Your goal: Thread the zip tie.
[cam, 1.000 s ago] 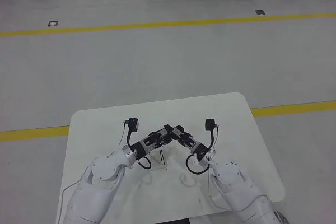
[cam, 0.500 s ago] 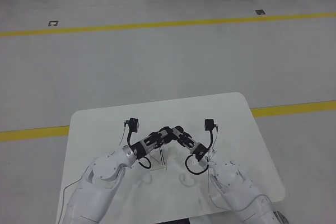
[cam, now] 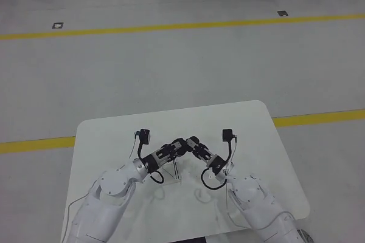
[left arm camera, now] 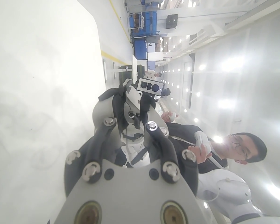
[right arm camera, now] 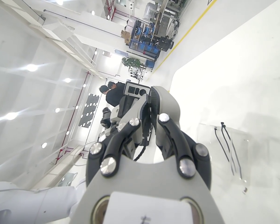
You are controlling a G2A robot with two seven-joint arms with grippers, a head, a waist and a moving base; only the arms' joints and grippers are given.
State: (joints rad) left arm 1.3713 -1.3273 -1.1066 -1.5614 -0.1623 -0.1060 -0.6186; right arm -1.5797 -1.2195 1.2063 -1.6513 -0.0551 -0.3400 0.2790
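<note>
white table (cam: 109, 136), yellow floor line (cam: 170, 27)

Table (cam: 243, 121): left gripper (cam: 178, 146) and right gripper (cam: 189, 143) meet tip to tip above its middle, left arm on the left side, right arm on the right. Tray (right arm camera: 205, 145) lies on the table between the two arms, on the robot's side of the grippers. Zip ties (right arm camera: 230, 146) lie side by side in the tray. One floor line (cam: 170, 27) runs far beyond the table, a second line (cam: 328, 116) runs level with its far edge.
</note>
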